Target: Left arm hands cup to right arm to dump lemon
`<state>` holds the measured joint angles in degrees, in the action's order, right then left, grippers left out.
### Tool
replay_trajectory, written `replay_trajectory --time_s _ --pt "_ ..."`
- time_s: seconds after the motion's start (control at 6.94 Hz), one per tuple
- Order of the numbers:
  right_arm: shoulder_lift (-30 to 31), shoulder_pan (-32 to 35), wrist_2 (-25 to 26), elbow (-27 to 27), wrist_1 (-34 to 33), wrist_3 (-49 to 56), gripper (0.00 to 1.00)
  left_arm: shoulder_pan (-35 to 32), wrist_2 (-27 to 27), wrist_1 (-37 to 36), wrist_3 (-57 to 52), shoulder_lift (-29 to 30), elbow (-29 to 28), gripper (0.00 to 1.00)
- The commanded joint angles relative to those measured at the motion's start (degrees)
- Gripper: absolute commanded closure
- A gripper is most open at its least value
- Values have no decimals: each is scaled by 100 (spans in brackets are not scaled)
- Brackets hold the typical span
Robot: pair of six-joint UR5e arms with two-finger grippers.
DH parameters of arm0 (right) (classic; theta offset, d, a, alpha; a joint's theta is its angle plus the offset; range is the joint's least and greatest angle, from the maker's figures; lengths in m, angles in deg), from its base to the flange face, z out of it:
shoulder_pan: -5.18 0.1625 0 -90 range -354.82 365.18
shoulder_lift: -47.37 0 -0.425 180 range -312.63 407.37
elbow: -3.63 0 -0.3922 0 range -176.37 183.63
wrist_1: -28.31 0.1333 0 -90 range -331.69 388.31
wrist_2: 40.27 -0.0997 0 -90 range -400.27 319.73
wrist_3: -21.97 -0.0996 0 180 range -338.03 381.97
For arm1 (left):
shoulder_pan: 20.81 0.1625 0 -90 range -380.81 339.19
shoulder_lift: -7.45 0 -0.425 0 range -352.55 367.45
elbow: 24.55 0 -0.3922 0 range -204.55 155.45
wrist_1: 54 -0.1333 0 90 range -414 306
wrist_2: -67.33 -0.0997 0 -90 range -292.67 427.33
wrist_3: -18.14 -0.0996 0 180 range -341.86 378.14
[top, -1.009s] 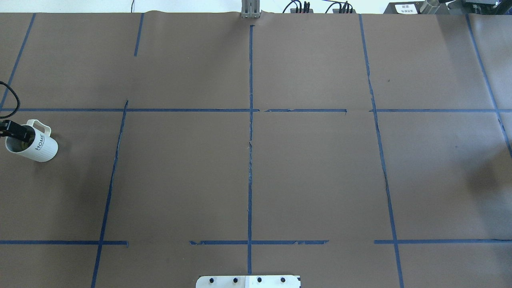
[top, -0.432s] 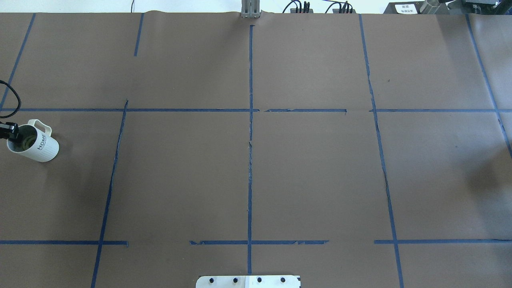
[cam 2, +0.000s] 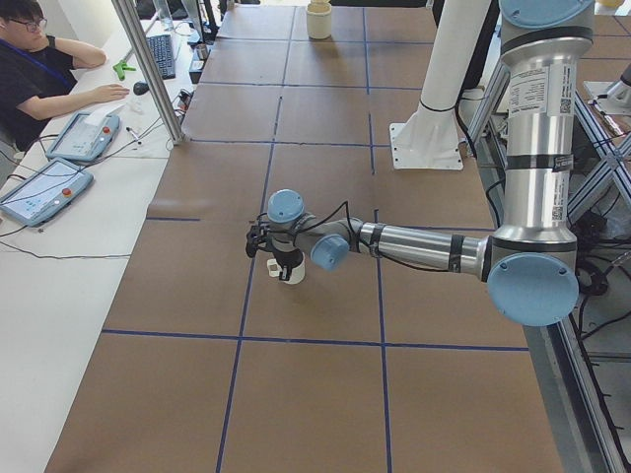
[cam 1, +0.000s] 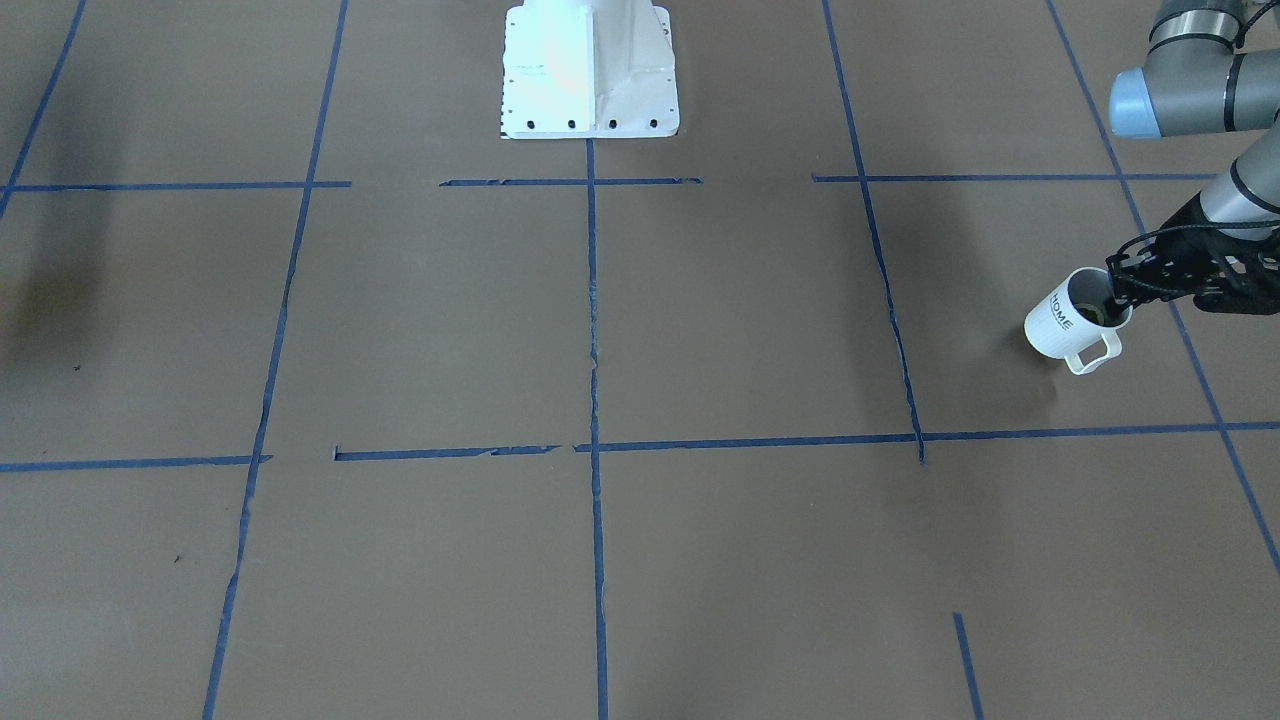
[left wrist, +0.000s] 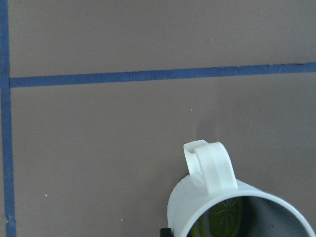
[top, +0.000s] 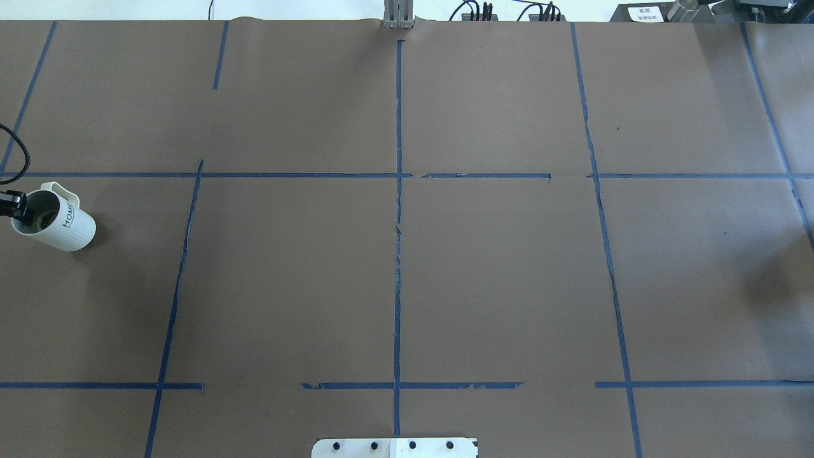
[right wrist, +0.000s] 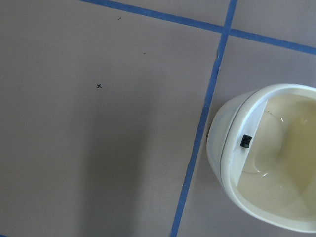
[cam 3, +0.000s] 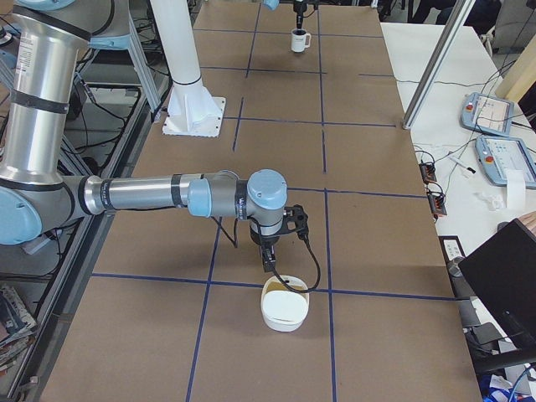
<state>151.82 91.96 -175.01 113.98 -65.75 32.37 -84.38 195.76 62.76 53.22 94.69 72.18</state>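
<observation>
Overhead exterior shows the left gripper just inside the frame at the table's end on the robot's left. Its black fingers are set narrow on the rim of the cup. From across the table the grip is plainer. The fingertips sit at the lip, and the white body with its "HOME" lettering lies below and beside them, toward the middle of the table. The handle sticks out a quarter turn round from the gripped spot, on the operators' side. I cannot tell from any of these cameras whether the cup's base touches the table or is just clear of it. The lemon lies down inside the cup, right under the fingertips, a dull yellow-green patch against the grey inside.

The right gripper is well apart from all this, at the other end of the table, pointing straight down. It shows in the side view, but I cannot tell how wide its fingers stand. A cream-white bowl sits on the table just below and in front of it, beside a blue tape line.
</observation>
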Motion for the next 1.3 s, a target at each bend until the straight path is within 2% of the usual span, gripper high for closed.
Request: replay_trajectory --time_s 0.0,0.14,0.29,0.43,0.58,1.01,1.15 --pt "-127 -12 -43 39 1 -3 0 2 -37 -66 77 126 214 100" --pt "-292 -21 -252 22 236 -3 0 20 -2 -319 77 379 250 100" --pt "-477 -395 -219 -48 952 14 0 46 15 -1017 95 799 468 100" --pt "-792 -599 -228 -214 1211 14 0 125 33 -1877 112 1073 861 100" --pt "-1030 -958 -228 -233 1223 6 0 291 42 -2364 626 1502 996 100" --pt "-2075 -1978 -228 -409 1258 -3 0 1336 -2 -2483 2312 2566 796 100" --pt "-2313 -2225 -219 -418 1589 -247 1 1608 -11 -2597 2667 2944 569 100"
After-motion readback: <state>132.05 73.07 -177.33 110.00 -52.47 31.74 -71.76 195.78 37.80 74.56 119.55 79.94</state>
